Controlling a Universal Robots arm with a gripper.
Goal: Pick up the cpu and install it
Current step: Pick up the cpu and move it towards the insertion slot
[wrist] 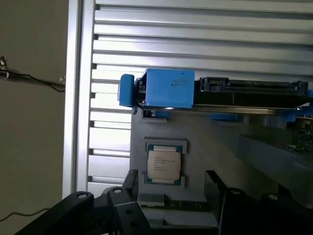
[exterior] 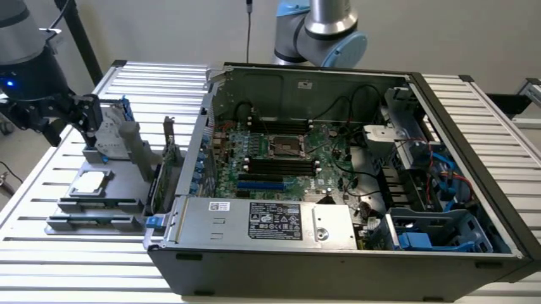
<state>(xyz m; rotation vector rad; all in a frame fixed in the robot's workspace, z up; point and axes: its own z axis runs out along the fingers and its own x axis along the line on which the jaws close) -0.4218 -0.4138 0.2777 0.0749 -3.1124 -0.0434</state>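
The cpu (exterior: 91,182) is a small square chip with a silvery top, lying flat in a grey fixture (exterior: 118,190) on the slatted table, at the exterior view's left of the open computer case. In the wrist view the cpu (wrist: 164,165) sits in its pale frame, just beyond my black fingers (wrist: 131,182). My gripper (exterior: 76,123) hangs above the fixture, behind the chip, open and holding nothing. My gripper (wrist: 172,188) has its jaws spread wider than the chip. The motherboard's bare socket (exterior: 283,147) shows inside the case.
A silver hard drive with a blue bracket (wrist: 168,88) stands upright on the fixture (exterior: 110,130), close to my fingers. Narrow grey sticks (exterior: 89,221) lie at the fixture's front. The case wall (exterior: 199,158) and power supply (exterior: 270,221) rise beside it. Another arm's joint (exterior: 325,31) stands behind the case.
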